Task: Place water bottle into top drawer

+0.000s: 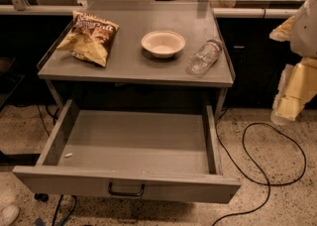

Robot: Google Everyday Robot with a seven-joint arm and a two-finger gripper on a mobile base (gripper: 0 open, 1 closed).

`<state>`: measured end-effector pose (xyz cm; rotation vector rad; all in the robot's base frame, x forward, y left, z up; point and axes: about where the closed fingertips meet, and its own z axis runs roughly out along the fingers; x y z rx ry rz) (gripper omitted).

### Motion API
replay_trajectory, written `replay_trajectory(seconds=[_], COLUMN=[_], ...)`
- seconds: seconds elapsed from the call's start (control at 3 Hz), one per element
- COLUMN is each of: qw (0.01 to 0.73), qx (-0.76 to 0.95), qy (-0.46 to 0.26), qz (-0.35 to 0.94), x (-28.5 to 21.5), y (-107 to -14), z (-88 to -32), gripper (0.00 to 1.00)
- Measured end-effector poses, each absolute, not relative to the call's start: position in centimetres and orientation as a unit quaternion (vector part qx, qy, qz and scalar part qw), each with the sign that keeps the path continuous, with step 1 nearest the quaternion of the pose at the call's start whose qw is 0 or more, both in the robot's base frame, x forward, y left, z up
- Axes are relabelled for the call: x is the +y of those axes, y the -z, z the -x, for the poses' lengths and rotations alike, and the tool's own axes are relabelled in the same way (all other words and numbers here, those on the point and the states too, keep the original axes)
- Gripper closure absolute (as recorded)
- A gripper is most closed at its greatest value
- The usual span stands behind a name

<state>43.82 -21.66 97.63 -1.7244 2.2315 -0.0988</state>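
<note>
The water bottle (204, 57) is clear plastic with a white cap and lies on its side near the right edge of the grey tabletop (129, 64), right of the white bowl. The top drawer (133, 143) is pulled wide open below the tabletop. It is almost empty, and its front panel has a dark handle (126, 190). My gripper (286, 107) hangs at the far right of the view, beside the table, to the right of the bottle and higher than it. It is not touching the bottle.
A white bowl (163, 43) stands mid-table. A chip bag (89, 36) lies at the left of the tabletop. A black cable (270, 168) loops on the speckled floor right of the drawer. A small white scrap (68, 155) lies in the drawer's left part.
</note>
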Motion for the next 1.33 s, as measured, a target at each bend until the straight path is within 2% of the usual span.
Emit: replay_trajectory(seconds=[0.67,1.33], qw=[0.156,0.123], qx=[0.798,0.846], qy=[0.037,0.069], qz=[0.581,0.515], x=[-20.9,-19.6], y=[-97.3,-95.9], z=[-44.5,-47.5], gripper=[0.00,0.00])
